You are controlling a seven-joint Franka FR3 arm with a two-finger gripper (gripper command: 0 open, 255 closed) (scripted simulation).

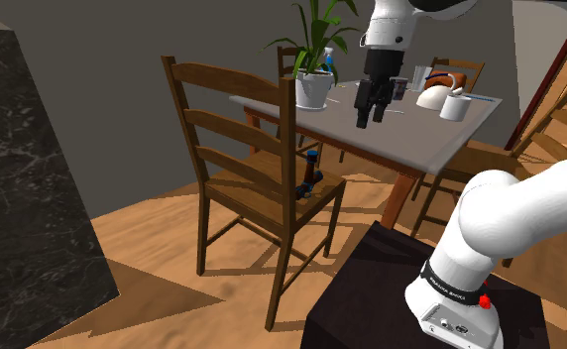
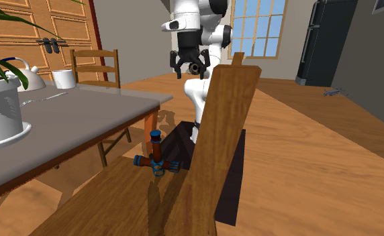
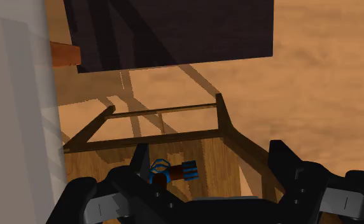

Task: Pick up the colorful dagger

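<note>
Black gripper [image 1: 371, 117] hangs open, empty, above the blue-and-brown dagger [image 1: 309, 178] lying on the wooden chair [image 1: 260, 203].

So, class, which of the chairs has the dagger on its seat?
The big ladder-back chair nearest the shoulder view's camera; the dagger sits by its backrest.

The white arm [image 1: 510, 228] reaches high, wrist [image 1: 389, 40] pointing down, jaws spread apart and empty.

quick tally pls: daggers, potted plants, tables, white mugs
dagger: 1
potted plant: 1
table: 1
white mug: 1
total: 4
</note>
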